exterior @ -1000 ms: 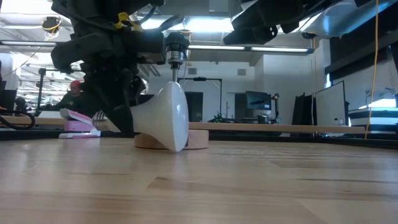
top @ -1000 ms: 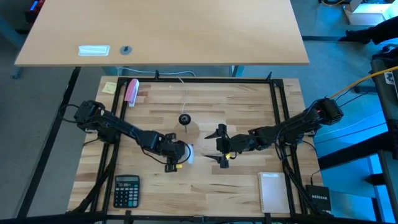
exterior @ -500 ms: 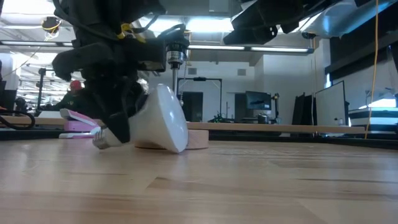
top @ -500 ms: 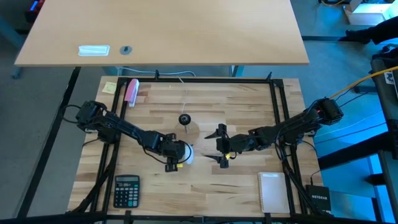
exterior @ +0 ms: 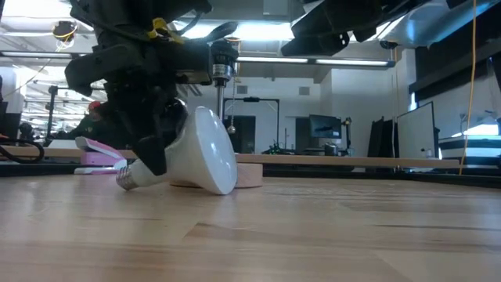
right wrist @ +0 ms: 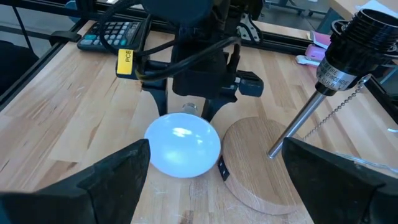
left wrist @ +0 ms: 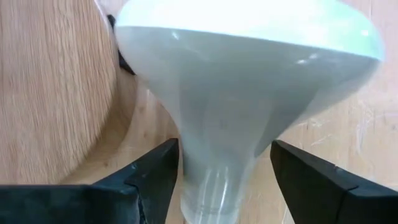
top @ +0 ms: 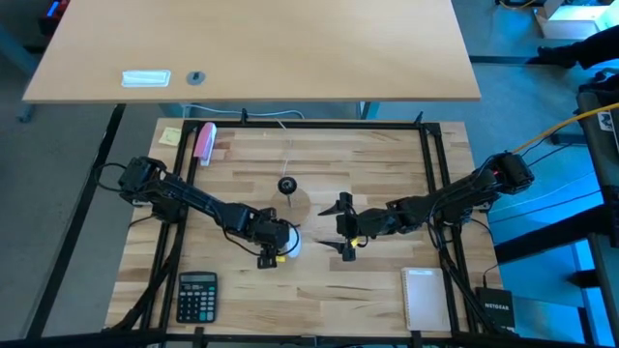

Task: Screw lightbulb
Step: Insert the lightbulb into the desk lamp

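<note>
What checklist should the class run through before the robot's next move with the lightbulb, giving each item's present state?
1. Lightbulb lying on its side on the table, screw base resting on the wood: ok.
2. Left gripper straddles the bulb's neck, fingers open with a gap on each side: ok for regrasping.
3. Bulb currently held: not ok, nothing grips it.
4. Socket upright on the wooden disc: ok.
5. Right gripper open, waiting apart from the bulb: ok.
6. Bulb touching the disc's edge: cannot tell.
</note>
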Robot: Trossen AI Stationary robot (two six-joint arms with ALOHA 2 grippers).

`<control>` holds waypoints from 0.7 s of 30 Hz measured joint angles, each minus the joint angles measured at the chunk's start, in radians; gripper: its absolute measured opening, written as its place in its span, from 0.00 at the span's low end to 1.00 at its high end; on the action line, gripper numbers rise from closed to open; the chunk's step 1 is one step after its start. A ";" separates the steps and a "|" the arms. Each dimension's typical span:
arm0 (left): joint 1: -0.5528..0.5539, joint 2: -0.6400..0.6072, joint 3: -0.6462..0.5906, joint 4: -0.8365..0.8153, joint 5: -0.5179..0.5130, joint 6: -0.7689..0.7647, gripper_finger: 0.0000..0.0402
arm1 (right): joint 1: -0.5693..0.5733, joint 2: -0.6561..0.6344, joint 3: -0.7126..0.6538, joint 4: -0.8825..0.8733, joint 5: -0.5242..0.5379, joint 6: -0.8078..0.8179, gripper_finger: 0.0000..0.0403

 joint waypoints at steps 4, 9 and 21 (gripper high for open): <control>0.000 0.002 0.000 0.026 -0.004 0.040 0.57 | 0.000 0.000 0.000 0.000 0.000 0.000 0.91; 0.000 0.025 0.000 0.080 -0.005 0.101 0.53 | 0.000 0.000 0.000 0.000 0.000 0.000 0.91; 0.008 0.064 0.000 0.109 -0.011 0.099 0.35 | 0.000 0.000 0.000 -0.001 0.000 0.000 0.91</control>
